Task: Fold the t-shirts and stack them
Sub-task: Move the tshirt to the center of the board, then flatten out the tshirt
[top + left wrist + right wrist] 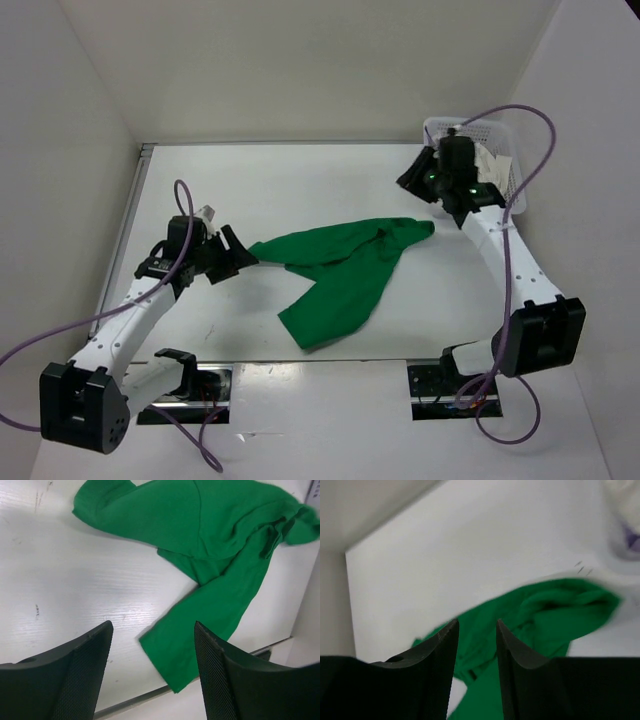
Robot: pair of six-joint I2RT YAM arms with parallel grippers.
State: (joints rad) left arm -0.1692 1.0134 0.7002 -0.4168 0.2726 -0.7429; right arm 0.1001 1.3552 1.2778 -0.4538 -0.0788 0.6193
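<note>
Closest to the lens, the left hand [152, 630] stands wide open and holds nothing. It hovers by the left end of the green t-shirt [340, 270], clear of the cloth. The right hand [477, 625] is also open, with a narrower gap and nothing in it. It is raised near the basket [500, 130] at the far right corner of the counter [250, 190]. The green t-shirt lies unfolded in the middle of the counter, bunched and twisted, with one tail reaching toward the near edge and the other end pointing at the basket.

The main risk, as I judge it, is a bad pick. The shirt is gathered in ridges, so a hand closing on a ridge would take several layers and drag it as a lump instead of spreading it. A pull toward the near edge could also slide the tail off the counter. The right arm's purple cable [530, 150] loops past the basket and might catch its rim.

Sleeves, collar and hem cannot be told apart in the crumple. The basket's contents are mostly hidden behind the right arm: some white cloth [492, 163] shows, and a blurred purple patch [632, 541] is possibly another shirt.
</note>
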